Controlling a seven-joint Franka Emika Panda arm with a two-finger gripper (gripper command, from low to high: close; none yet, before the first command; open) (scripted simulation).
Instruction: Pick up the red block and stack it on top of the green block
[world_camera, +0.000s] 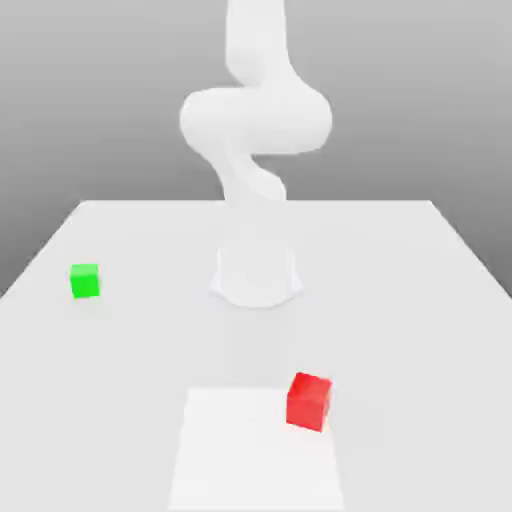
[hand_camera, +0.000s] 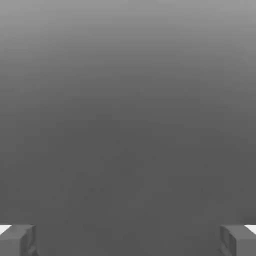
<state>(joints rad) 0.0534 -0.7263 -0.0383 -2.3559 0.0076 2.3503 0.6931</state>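
While my pincer (hand_camera: 128, 240) hangs wide open and empty, I see the red block (world_camera: 309, 401) near the desk's (world_camera: 420, 300) front edge and the green block (world_camera: 85, 281) well apart, by its left edge.

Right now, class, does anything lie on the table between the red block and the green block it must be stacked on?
Nothing visible does. The red block sits apart from the green block, with bare white table between them.
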